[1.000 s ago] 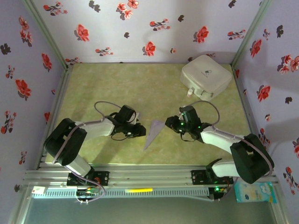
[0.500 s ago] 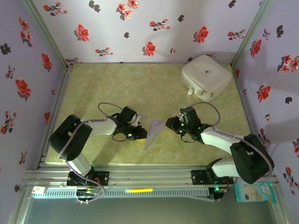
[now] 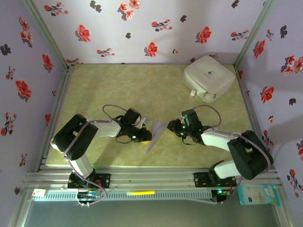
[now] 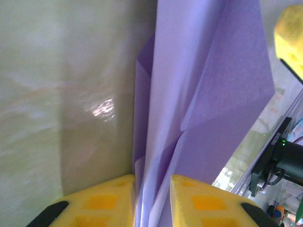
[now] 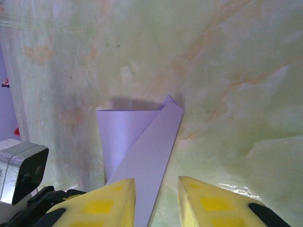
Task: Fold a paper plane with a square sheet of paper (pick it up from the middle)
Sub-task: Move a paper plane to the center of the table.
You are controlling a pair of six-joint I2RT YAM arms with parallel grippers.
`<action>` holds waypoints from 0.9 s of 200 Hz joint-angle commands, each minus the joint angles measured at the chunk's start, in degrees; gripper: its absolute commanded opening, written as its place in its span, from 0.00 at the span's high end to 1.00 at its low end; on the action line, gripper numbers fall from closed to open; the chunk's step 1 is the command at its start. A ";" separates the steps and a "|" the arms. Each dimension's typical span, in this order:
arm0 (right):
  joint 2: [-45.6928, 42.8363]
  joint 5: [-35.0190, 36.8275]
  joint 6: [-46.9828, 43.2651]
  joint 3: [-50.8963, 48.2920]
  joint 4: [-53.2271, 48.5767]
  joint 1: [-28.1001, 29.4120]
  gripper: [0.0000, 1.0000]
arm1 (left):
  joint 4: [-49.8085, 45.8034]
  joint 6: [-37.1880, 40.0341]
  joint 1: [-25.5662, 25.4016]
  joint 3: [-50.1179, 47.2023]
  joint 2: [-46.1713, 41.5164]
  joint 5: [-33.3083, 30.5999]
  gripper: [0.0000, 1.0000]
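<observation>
Left gripper [image 4: 152,184] is part open around the folded spine of the paper plane [image 4: 203,94]. Its yellow fingers sit at the bottom of the wrist view with the lavender layers between them. Right gripper [image 5: 156,187] has a flap of the same paper running up between its fingers, but I honestly can't tell if it's squeezing or just straddling it. From overhead, the plane sits lower middle of the frame, between the two grippers, on the green marbled table [image 3: 118,90]. I'd call it mostly done: it's already a narrow pointed dart with layered folds. What's left, I reckon, is sharpening creases, spreading wings and letting go. White rounded box [image 3: 209,78] is upper right, well apart.
</observation>
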 commanded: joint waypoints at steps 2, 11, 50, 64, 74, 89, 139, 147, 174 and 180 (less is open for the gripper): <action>0.66 0.14 1.20 -0.75 3.12 0.53 0.71 | 2.74 -1.24 -0.67 1.07 1.31 1.95 0.75; 0.90 0.08 1.26 -0.70 3.29 0.59 0.71 | 2.94 -1.27 -0.80 1.07 1.56 1.96 0.75; 1.60 -0.01 1.28 -0.40 3.55 0.77 0.71 | 4.40 -1.74 -1.11 1.07 2.39 2.61 0.76; 1.76 0.01 1.46 -0.40 3.58 0.90 0.71 | 5.05 -1.85 -1.28 1.06 2.40 2.96 0.81; 1.77 -0.01 1.44 -0.31 3.63 0.88 0.71 | 5.55 -1.91 -1.36 1.09 2.27 3.21 0.86; 1.49 0.05 1.46 -0.07 3.45 0.90 0.72 | 6.41 -2.10 -1.40 0.82 1.34 3.23 0.92; -0.59 0.51 1.15 1.27 0.51 0.94 0.71 | 6.81 -3.31 -1.43 -0.67 -5.35 -1.56 1.00; -0.98 0.52 1.01 1.65 -0.32 0.94 0.71 | 5.08 -2.70 -1.48 -0.77 -7.15 -4.17 1.00; -2.00 0.42 1.11 2.91 -1.68 1.25 0.70 | -7.84 1.33 -2.59 1.63 -12.33 -18.67 1.00; -2.24 0.38 1.15 3.22 -1.79 1.37 0.69 | -11.10 1.98 -2.97 2.53 -12.88 -22.19 1.00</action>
